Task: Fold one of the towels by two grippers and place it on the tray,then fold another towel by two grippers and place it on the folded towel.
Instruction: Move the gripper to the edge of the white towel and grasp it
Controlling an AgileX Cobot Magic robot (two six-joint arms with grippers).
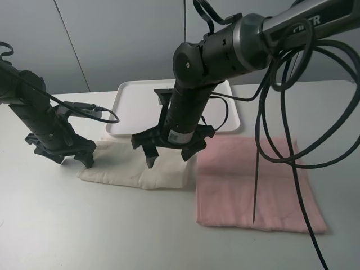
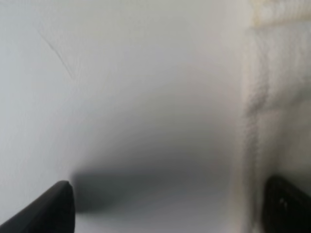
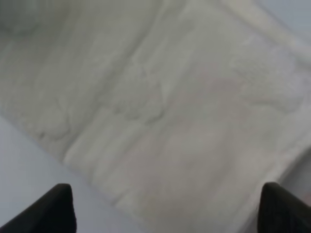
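Note:
A cream towel (image 1: pixel 132 167) lies folded on the table in front of the white tray (image 1: pixel 135 104). A pink towel (image 1: pixel 253 183) lies flat to its right. My right gripper (image 1: pixel 169 158) is open and hovers just above the cream towel's right part; the towel fills the right wrist view (image 3: pixel 160 121) between the fingertips (image 3: pixel 53 206). My left gripper (image 1: pixel 75 160) is open at the cream towel's left edge, low over the table; the left wrist view shows the towel's edge (image 2: pixel 277 97) beside one fingertip (image 2: pixel 286 204). Neither holds anything.
The tray stands at the back centre, with no towel on it. Black cables (image 1: pixel 281 112) hang from the right arm over the pink towel. Bare white table (image 1: pixel 84 225) lies in front and to the left.

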